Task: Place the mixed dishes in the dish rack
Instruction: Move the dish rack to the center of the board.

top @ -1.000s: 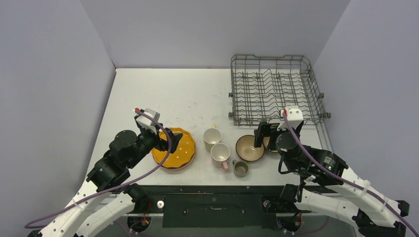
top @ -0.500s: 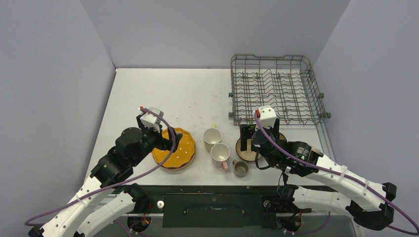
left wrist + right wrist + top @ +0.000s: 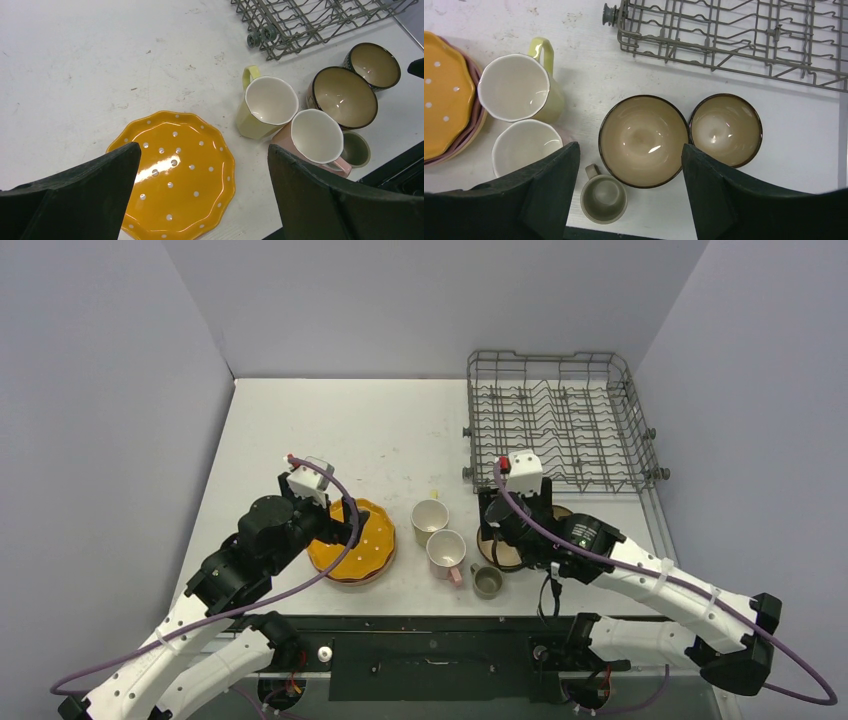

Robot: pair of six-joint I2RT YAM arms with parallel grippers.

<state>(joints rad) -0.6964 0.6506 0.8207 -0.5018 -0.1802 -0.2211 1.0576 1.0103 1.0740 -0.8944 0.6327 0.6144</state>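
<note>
Right wrist view: larger brown bowl [image 3: 643, 141] sits upright on the bench [image 3: 579, 40], just short of the dish rack [image 3: 734, 35]. Its rim is close against the smaller brown bowl [image 3: 725, 129]; touching or a hair apart, can't tell. Right claw [image 3: 629, 150] is poised over the larger bowl, jaws wide, one finger to each side of it, nothing held.

Small grey-olive cup [image 3: 603, 199] is just beside the bowl's near edge. Pink mug [image 3: 524, 147] and pale yellow mug [image 3: 514, 87] stand further left. Orange dotted plate [image 3: 446, 95] is stacked on the pink plate [image 3: 474, 131].

Left claw [image 3: 202, 155] hovers above the orange plate, jaws at full spread, empty.

Step in hand, by my reading: taking the larger bowl.
- Descend centred so neither finger clips the cup's handle or the smaller bowl.
- The glaze looks slick, so close low on the wall, under the flare.
- Lift straight up before swinging toward the rack's tines.

Hard to make out:
- Top view: the right arm covers most of both bowls.
- The claw's height above the bowl isn't readable.
- The pink plate shows only as a sliver of rim.
- The rack's far side is cut off in both wrist views.
</note>
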